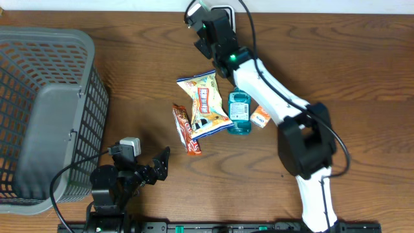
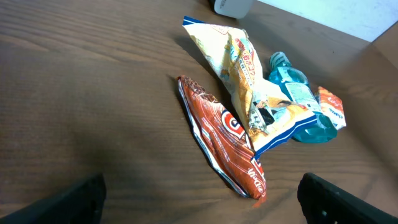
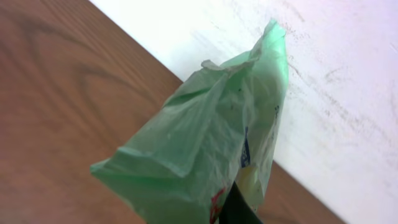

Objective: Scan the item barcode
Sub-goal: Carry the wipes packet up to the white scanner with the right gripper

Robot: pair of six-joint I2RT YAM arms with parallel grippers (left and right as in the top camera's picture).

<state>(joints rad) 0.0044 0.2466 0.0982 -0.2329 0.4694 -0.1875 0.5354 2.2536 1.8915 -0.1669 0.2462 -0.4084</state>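
R gripper point(image 1: 195, 19): jaws clenched on a green packet point(image 3: 211, 143). They pinch its lower end and the rest of the bag sticks up past the jaws. One dark finger point(image 3: 241, 208) shows under it. Can't make out a barcode.

L gripper point(image 1: 160, 163): jaws released wide, empty, over the wood table point(image 2: 74, 93).

Ahead of L jaws: red-brown wrapper point(image 2: 224, 146), w/ yellow snack bag point(image 2: 249, 81) overlapping it. Blue bottle point(image 2: 298, 93) and orange sachet point(image 2: 329, 106) lie beyond. Grey basket point(image 1: 45, 116) sits to L jaws' left.

Behind R jaws' packet: white wall point(image 3: 348, 93) meeting the table edge.
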